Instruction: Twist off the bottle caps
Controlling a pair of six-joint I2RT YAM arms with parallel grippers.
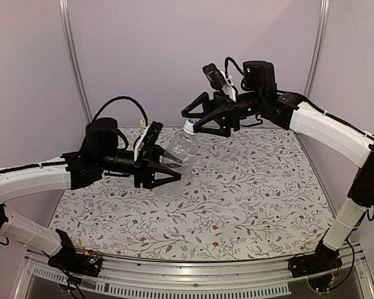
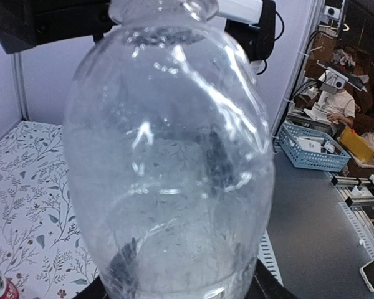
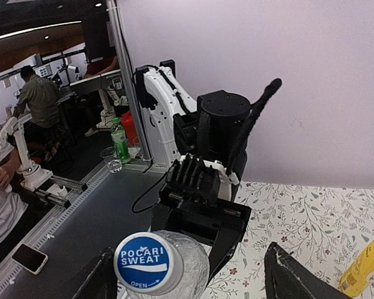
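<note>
One clear bottle (image 1: pixel 184 148), likely light and crushable; left gripper (image 1: pixel 164 167) clamped on its belly. Right gripper (image 1: pixel 198 121) spread astride its blue-white cap (image 1: pixel 189 127); pinch the rim.

Both arms: white shells on long links, blk joints. L arm (image 1: pixel 31 177), left side of table (image 1: pixel 249 199): round blk motor housing, looped blk cable, white cam mount at wrist. R arm (image 1: pixel 327 129), right side of table: boxy blk wrist, blk cam, cable loop. L gripper (image 1: pixel 171 165) & R gripper (image 1: pixel 190 121): blk, angular fingers. Bases blk, thin wires, near edge of table.
</note>
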